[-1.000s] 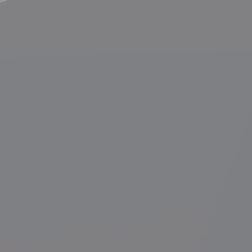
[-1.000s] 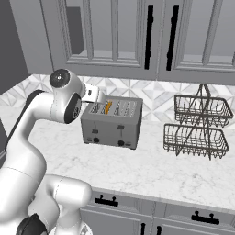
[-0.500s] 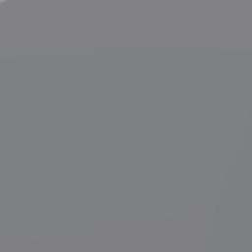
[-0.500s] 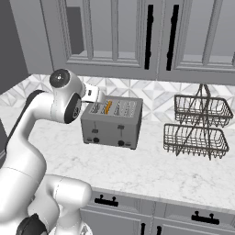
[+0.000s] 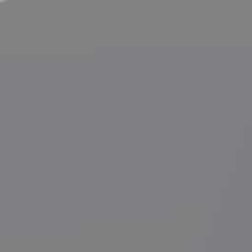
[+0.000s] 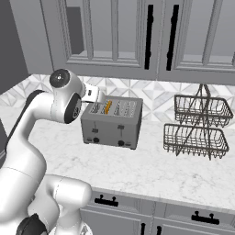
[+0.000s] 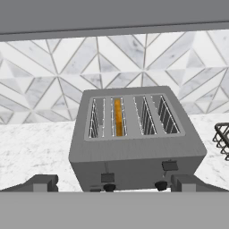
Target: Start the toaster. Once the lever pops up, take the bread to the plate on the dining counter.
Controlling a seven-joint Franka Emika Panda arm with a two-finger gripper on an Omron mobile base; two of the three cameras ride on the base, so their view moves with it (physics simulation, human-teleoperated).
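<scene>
Your end effector hangs just in front of the toaster, fingers spread wide with nothing between them. In the hand view both tips sit low, either side of the toaster's front face. In the right base view the arm's wrist sits just beside the toaster's left end.

The bread is down in the second slot from the left, only its golden crust edge showing. Same slice in the right base view, orange sliver in the toaster top. The toaster stands on the marble worktop against the tiled wall, wire basket rack well apart to its right.

Two levers on the front: left lever and right lever. The left one sits lower than the right, and it's on the bread's side. I judge the toaster is likely already started or close to it, though I can't tell for sure from this.

What to do well here:
- If the left lever isn't latched, press straight down on it with one fingertip, no sideways shove, or the toaster slides.
- Then back off and watch that lever for the pop.
- Keep the fingers apart and line up over the second slot so you're ready to pinch the crust.
- Stay off the knobs under the levers.
</scene>
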